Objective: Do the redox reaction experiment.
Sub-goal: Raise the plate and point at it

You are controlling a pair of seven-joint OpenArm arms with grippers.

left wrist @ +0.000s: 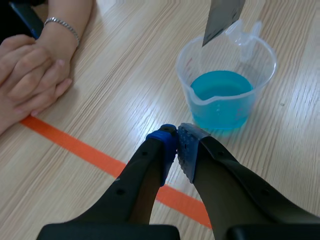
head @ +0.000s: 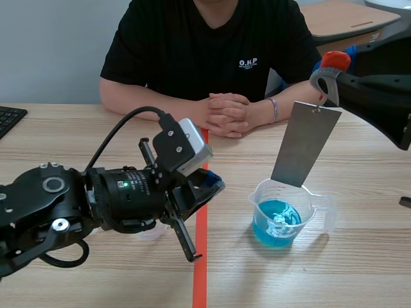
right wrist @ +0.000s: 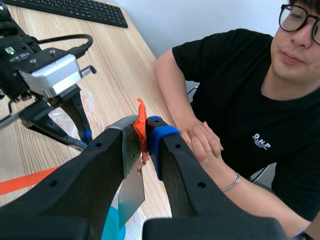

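Right tool (right wrist: 145,126) dangles flat grey metal strip (head: 305,144) over clear beaker (head: 307,221).

White "O.H.P" print on chest of person's black T-shirt (head: 212,58); beaker (head: 307,221) scale marks unreadable.

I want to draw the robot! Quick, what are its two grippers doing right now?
Left gripper: fingers shut, holding nothing.
Right gripper: fingers shut on the red-orange clip holding the metal plate.

Bright, even light throws only soft shadows beside the measuring cup (left wrist: 192,70).
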